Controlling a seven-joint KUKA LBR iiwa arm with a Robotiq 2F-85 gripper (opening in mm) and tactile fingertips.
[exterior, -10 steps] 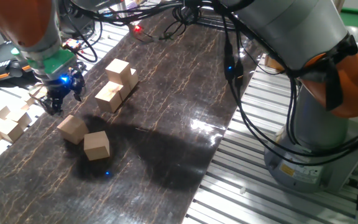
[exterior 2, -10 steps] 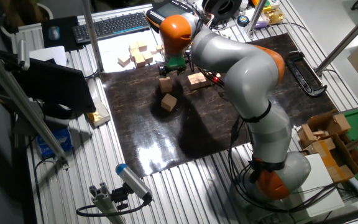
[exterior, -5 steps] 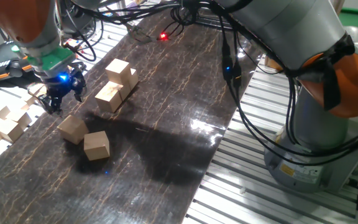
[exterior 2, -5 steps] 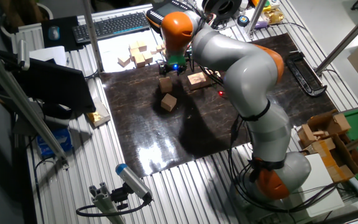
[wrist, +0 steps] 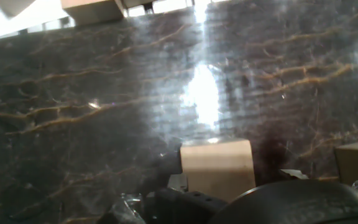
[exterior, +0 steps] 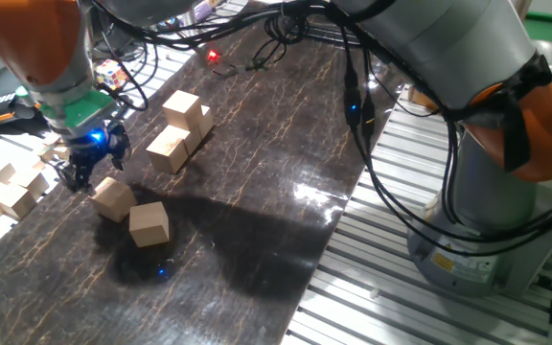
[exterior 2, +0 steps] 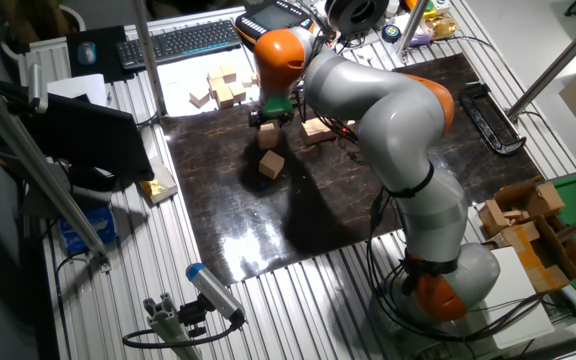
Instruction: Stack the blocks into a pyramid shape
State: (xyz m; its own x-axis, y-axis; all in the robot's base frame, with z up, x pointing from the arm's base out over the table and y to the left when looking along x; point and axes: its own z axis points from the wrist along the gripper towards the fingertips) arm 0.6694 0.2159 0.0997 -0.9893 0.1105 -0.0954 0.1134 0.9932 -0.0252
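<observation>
The KUKA arm's gripper [exterior: 86,171] hangs low over the dark marbled surface [exterior: 257,144], its jaws just above and beside a tan block [exterior: 113,198] at the near-left of the work area. Whether the jaws are spread or closed cannot be told from either fixed view; in the hand view a block [wrist: 217,168] sits right ahead of the fingers, apparently not yet clamped.

A second block [exterior: 149,223] lies touching or almost touching the first one, on the side away from the jaws. Farther beyond the jaws a small cluster of blocks [exterior: 177,129] stands, one cube raised on others, the start of the pyramid shape, well apart from the pair under the hand. A loose pile of pale wooden pieces [exterior: 3,192] lies just off the dark surface, behind the jaws.

The risk here is the neighbour. With the two cubes so close, a finger coming down between them could land on an edge, or shove the second cube aside and twist the target out of line. The target looks roughly square to the jaws, but a close on its corners rather than its flat faces could let it spin or slip out on the lift. The glossy surface would likely let a nudged block slide freely.
</observation>
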